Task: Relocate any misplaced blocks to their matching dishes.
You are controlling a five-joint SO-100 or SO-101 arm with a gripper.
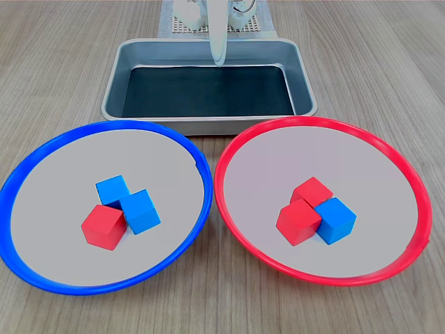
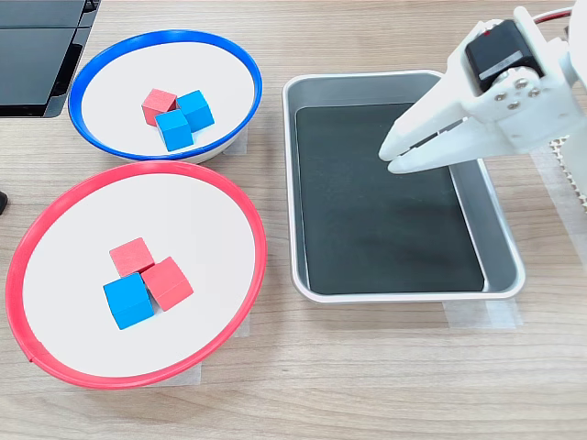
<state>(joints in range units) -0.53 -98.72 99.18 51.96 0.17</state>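
Well apart from both dishes' blocks, jaws (image 2: 387, 156) nearly closed, empty, above tray (image 2: 503, 275)

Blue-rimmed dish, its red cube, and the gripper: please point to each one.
blue-rimmed dish (image 1: 42, 149), first exterior view, on its rim.
red cube (image 1: 104, 227), first exterior view, on its top face.
gripper (image 2: 389, 156), second exterior view, between its fingertips.
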